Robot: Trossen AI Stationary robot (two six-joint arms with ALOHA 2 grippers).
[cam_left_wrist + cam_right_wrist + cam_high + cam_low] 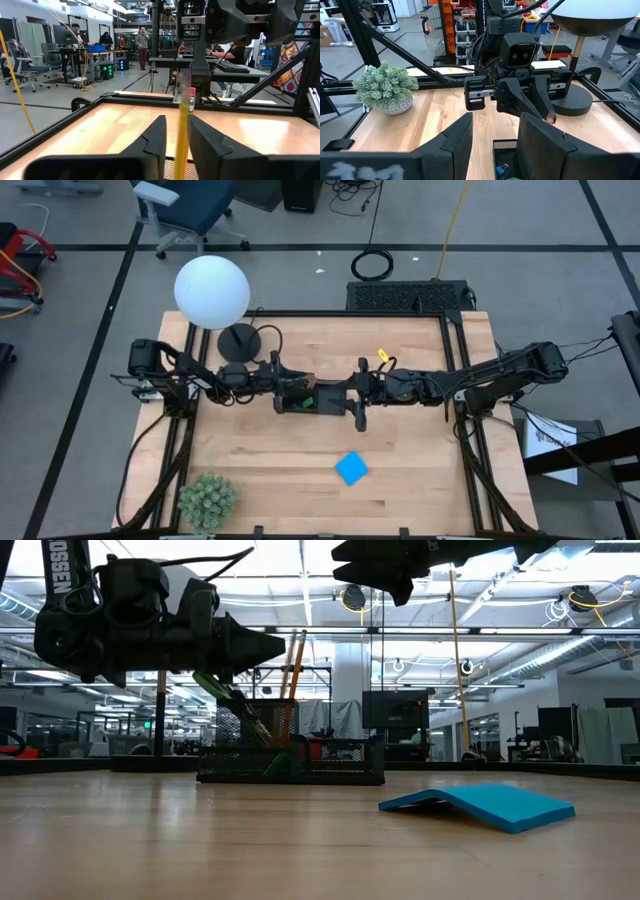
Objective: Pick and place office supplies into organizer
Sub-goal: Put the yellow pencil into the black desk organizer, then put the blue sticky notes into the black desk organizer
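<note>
The black mesh organizer sits mid-table. Green-handled scissors and orange pencils lean in its taller section. My left gripper reaches level over the organizer from the table's left. It is open, with a yellow pencil standing between its fingers. My right gripper hangs open above the organizer's right end with nothing between its fingers. The blue square pad lies on the table nearer the front edge, bent up along its middle. My left gripper has its fingers on either side of the yellow pencil's upper part, coming level from the table's left. A gap shows between one finger and the pencil. Whether the other finger touches it I cannot tell. The pencil stands upright, its lower end hidden below.
A white globe lamp on a round black base stands at the far left. A spiky green plant ball sits at the near left corner. A small yellow tag hangs on the right arm's cable. People stand in the room beyond.
</note>
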